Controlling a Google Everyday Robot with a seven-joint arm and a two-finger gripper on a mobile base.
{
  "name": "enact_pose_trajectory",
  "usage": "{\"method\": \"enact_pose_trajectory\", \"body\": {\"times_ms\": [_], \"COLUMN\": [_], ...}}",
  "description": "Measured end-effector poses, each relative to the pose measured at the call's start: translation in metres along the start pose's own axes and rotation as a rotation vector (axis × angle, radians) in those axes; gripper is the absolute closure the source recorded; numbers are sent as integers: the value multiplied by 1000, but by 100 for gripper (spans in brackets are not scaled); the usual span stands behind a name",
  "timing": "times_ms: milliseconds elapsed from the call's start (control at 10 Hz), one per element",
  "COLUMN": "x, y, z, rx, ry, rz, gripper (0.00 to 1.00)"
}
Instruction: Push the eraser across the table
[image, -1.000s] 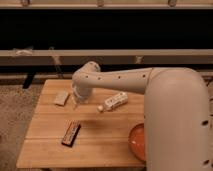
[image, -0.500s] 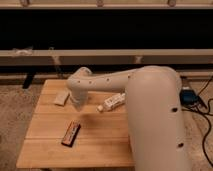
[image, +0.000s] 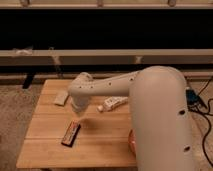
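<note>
While flat, dark eraser (image: 71, 134) near jaws

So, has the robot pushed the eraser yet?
Not yet, it seems. Done: the gripper is over the table, close to the eraser. In hand: lining up; it hangs just beyond the eraser's far end, seemingly not touching. Left: the whole push across the table.
</note>
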Motion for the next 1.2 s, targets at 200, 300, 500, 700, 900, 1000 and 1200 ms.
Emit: {"method": "enact_pose_trajectory", "body": {"times_ms": [200, 300, 500, 700, 900, 1000, 1200], "x": [0, -1, 2, 1, 1, 2, -1], "y": [-5, -2, -5, -8, -12, -17, -21], "z": [10, 14, 19, 27, 32, 35, 37], "rx": [9, 9, 12, 14, 16, 18, 18], "ry": [-12, -23, -36, -61, -75, -82, -90], "rz": [3, 7, -5, -20, -34, -45, -52], "gripper": [100, 100, 100, 100, 100, 100, 100]}}
